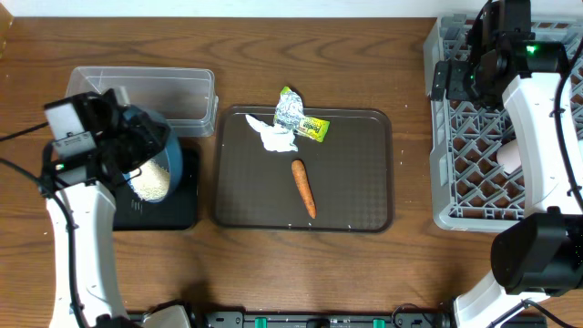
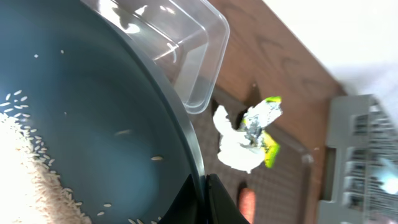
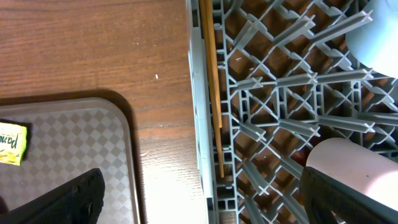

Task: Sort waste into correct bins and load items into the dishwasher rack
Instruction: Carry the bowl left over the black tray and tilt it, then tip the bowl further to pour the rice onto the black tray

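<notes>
Blue bowl (image 1: 157, 157), tilted and strewn with rice (image 1: 151, 182), hangs at nine o'clock over the black tray (image 1: 178, 215), its rim clenched by the left gripper (image 2: 204, 196). At three o'clock the right gripper (image 3: 205, 199) hovers released above the rack (image 1: 455, 175), which holds chopsticks (image 3: 211, 81) and a cup (image 3: 354, 169). The carrot (image 1: 303, 189), tissue (image 1: 273, 138) and wrapper (image 1: 299, 117) lie on the brown tray (image 1: 360, 187).

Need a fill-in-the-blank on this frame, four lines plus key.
1. The left pincer is shut on the rim of the blue bowl, which holds loose white ____.
2. The carrot lies on the brown ____.
3. The chopsticks lie in the grey ____.
4. The right pincer is ____.
Missing: rice; tray; rack; open.
</notes>
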You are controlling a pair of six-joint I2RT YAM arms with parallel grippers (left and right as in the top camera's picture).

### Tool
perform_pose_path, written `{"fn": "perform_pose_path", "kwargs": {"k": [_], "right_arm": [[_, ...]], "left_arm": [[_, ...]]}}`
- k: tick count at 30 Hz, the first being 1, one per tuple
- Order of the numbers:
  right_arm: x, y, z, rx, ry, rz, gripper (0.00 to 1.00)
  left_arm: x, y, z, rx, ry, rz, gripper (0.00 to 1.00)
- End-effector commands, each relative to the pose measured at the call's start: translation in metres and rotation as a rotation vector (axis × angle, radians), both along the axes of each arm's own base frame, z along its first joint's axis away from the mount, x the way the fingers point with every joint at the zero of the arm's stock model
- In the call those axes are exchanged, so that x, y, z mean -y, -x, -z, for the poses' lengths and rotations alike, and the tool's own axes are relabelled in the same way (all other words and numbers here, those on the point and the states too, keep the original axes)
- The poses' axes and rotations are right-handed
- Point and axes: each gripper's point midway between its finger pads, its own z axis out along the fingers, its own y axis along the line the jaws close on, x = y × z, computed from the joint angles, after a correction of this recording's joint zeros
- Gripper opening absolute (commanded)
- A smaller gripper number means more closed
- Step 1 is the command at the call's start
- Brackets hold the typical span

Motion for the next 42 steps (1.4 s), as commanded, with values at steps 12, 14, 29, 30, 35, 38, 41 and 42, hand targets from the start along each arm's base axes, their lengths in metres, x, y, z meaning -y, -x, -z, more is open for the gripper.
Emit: {"fn": "perform_pose_path", "kwargs": {"k": [12, 14, 29, 30, 35, 38, 41, 42], "right_arm": [[0.003, 0.0, 0.001, -0.004, 0.001, 0.02, 0.99], [0.003, 0.0, 0.001, -0.004, 0.001, 0.02, 0.99], [0.003, 0.0, 0.001, -0.003, 0.001, 0.02, 0.99], [0.003, 0.0, 0.001, -0.003, 0.001, 0.02, 0.99], [0.003, 0.0, 0.001, -0.004, 0.001, 0.02, 0.99], [0.003, 0.0, 0.001, -0.003, 0.001, 0.02, 0.99], [0.003, 0.0, 0.001, -0.004, 0.001, 0.02, 0.99], [0.003, 0.0, 0.001, -0.004, 0.001, 0.02, 0.99]], "left_arm": [[-0.041, 0.005, -0.033, 0.179, 0.303, 0.012, 0.06], [-0.05, 0.007, -0.033, 0.186, 0.324, -0.007, 0.06], [-0.072, 0.024, -0.052, 0.307, 0.752, 0.056, 0.06], [-0.075, 0.025, -0.05, 0.298, 0.766, 0.039, 0.06], [-0.087, 0.031, -0.048, 0.291, 0.789, -0.016, 0.06], [-0.093, 0.037, -0.047, 0.272, 0.825, -0.064, 0.06], [-0.102, 0.042, -0.046, 0.27, 0.841, -0.101, 0.06], [-0.103, 0.043, -0.046, 0.259, 0.859, -0.117, 0.06]]}}
